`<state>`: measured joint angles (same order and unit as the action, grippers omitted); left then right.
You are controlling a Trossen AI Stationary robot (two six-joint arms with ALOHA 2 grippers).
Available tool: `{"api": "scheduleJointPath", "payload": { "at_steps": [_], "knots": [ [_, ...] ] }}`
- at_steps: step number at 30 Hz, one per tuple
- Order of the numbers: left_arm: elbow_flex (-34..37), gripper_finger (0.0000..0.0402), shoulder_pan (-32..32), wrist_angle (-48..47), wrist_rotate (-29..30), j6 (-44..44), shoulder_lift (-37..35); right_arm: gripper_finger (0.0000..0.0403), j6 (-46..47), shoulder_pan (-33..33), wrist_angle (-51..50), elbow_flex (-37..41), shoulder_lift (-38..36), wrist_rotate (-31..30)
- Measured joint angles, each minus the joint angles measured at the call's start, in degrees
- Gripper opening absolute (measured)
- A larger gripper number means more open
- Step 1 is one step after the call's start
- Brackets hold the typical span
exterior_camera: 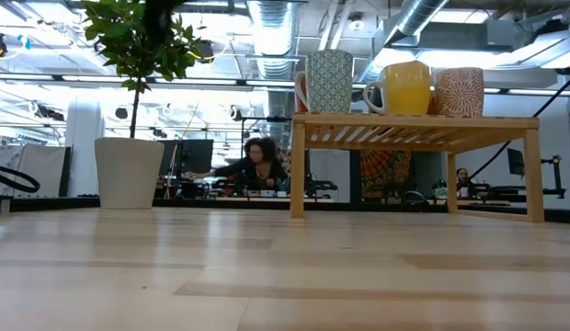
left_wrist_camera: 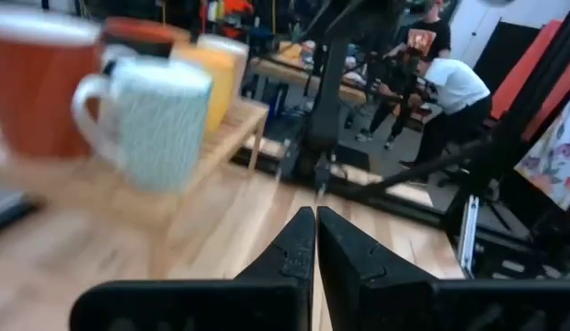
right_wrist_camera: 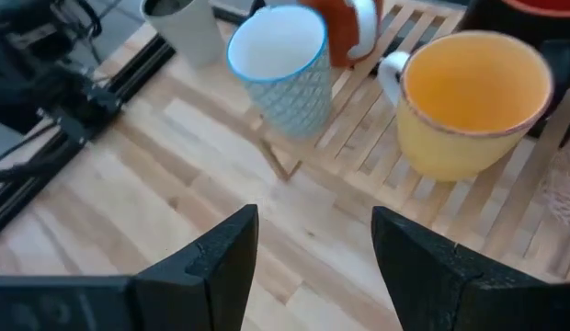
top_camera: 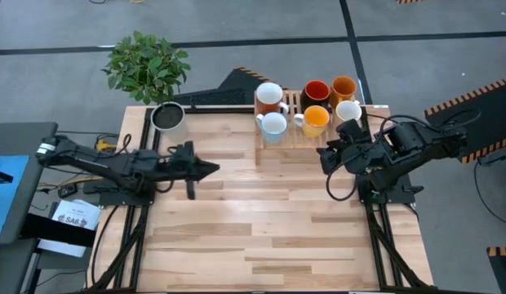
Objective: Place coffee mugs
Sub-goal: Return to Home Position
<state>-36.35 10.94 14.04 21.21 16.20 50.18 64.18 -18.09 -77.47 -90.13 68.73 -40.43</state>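
Observation:
Six mugs stand upright on a low slatted wooden rack (top_camera: 295, 135) at the table's far edge: light blue (top_camera: 273, 125), yellow-orange (top_camera: 316, 120), cream (top_camera: 348, 111), red inside (top_camera: 317, 91), brown-orange (top_camera: 343, 86) and a white-inside one (top_camera: 269, 95). My left gripper (top_camera: 210, 169) is shut, hovering left of the table's middle and pointing right; its wrist view shows its closed fingertips (left_wrist_camera: 314, 230) and the light blue mug (left_wrist_camera: 161, 119) ahead. My right gripper (top_camera: 326, 157) is open, near the rack's near right corner, above the table before the yellow-orange mug (right_wrist_camera: 473, 101) and light blue mug (right_wrist_camera: 283, 69).
A grey-white pot (top_camera: 167, 116) with dark contents and a leafy plant (top_camera: 147, 65) sit at the table's far left corner. In the low view the rack (exterior_camera: 414, 129) stands on legs with bare tabletop in front. People stand in the room beyond.

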Motion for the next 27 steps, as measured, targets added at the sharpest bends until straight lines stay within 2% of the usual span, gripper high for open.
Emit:
{"api": "scheduleJointPath", "payload": {
  "at_steps": [4, 8, 20, 24, 27],
  "knots": [
    [10.45, 0.0, 0.02, 0.82, -0.96, 2.29, -8.5, 0.0239, -0.27, 0.25, -0.1, 0.0, 0.0, 3.57],
    [17.74, 0.0, -0.02, 2.23, -2.62, 2.39, -16.75, 0.0239, -0.33, 0.24, 0.36, 0.02, -0.02, 4.55],
    [30.55, 0.0, -0.02, 4.35, -3.77, 3.97, -33.74, 0.0239, 2.22, -0.02, -0.26, 0.02, -0.02, 7.34],
    [35.12, 0.0, -0.02, 8.26, -4.45, 4.53, -38.11, 0.0239, 2.25, -1.07, -0.27, 0.02, -0.02, 7.74],
    [35.66, 0.0, -0.02, 6.42, -4.04, 4.97, -41.07, 0.0239, 2.27, -2.16, -0.77, 0.02, -0.01, 7.72]
  ]
}}
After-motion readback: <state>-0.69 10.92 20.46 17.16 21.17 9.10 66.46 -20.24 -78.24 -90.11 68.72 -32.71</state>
